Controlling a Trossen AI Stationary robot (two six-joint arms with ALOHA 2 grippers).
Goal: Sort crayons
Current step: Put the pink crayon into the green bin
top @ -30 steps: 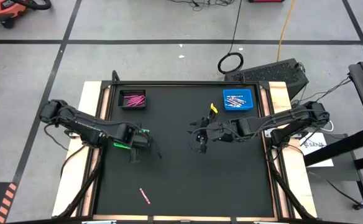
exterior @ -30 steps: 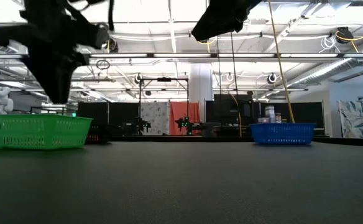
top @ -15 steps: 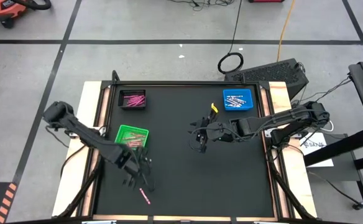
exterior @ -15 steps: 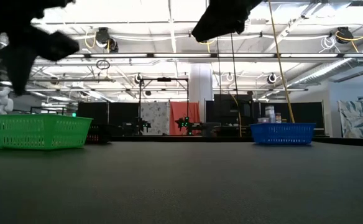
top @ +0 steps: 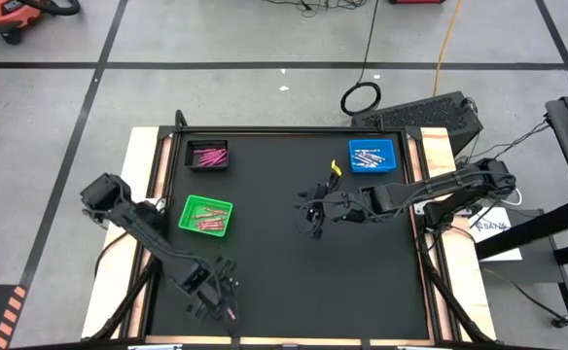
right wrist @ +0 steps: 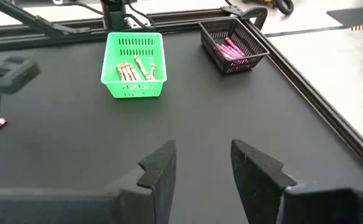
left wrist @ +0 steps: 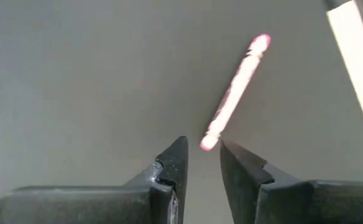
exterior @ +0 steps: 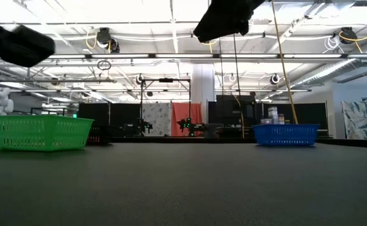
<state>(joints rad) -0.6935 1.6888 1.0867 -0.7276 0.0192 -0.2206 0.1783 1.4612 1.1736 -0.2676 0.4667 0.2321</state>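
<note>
One pink crayon (left wrist: pixel 234 90) lies flat on the black mat near the table's front edge, left of centre, also seen as a short pink stick (top: pixel 229 310) from above. My left gripper (left wrist: pixel 203 155) hovers just over it, pointing down and open, the crayon's nearer end right before the fingertips, not touching. My right gripper (right wrist: pixel 201 158) hangs open over the middle of the mat (top: pixel 310 222), holding nothing. More crayons lie in the green tray (top: pixel 206 215), the black tray (top: pixel 207 155) and the blue tray (top: pixel 372 155).
The green tray (right wrist: pixel 133 65) stands on the mat's left side, the black tray (right wrist: pixel 233 46) in the far left corner, the blue tray (exterior: pixel 285 134) at the far right. A raised dark frame (top: pixel 170 194) borders the mat. Open mat lies between the two arms.
My left gripper has swung from above the green tray toward the table's near edge, sinking a little and rolling about its own axis, and now stands over the loose pink crayon. The green tray is uncovered. My right arm has kept still.
</note>
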